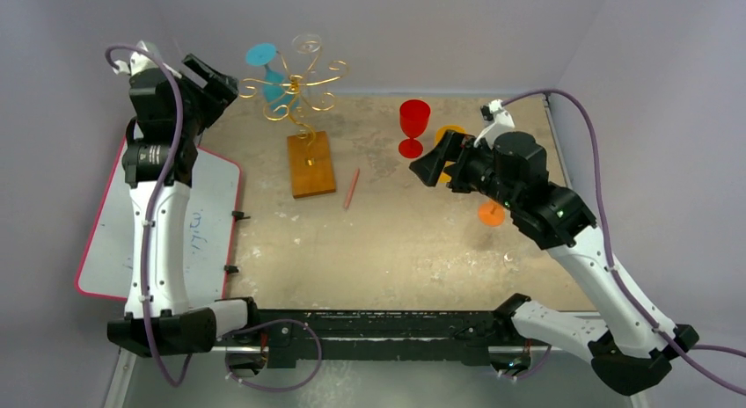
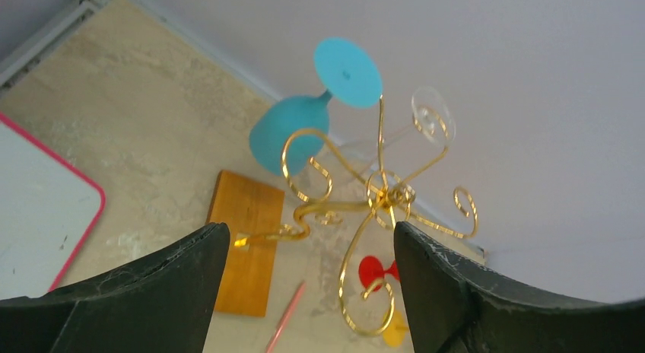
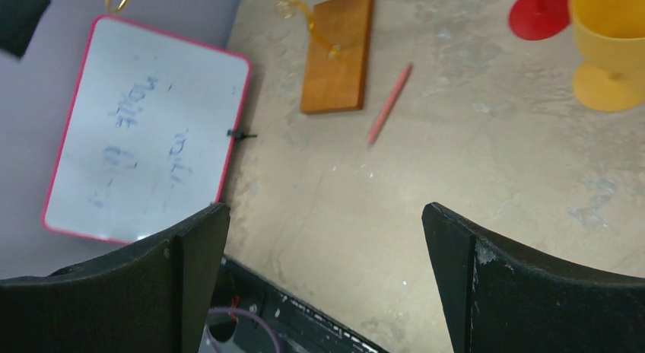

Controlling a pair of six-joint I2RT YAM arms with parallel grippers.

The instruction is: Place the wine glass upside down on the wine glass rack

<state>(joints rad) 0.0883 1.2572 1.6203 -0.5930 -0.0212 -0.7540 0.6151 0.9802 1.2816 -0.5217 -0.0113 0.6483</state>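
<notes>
blue glass (image 2: 289, 132) hangs upside down on the rack (image 1: 295, 91); left hand (image 1: 215, 78) near it is open, empty. right hand (image 1: 433, 157) wide open, empty too.

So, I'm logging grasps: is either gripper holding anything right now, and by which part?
Nothing is held: left gripper and right gripper both stand open and empty.

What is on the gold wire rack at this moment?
A turquoise wine glass hangs on the rack foot up, and a clear glass beside it. The clear one's bowl is too faint to make out.
</notes>
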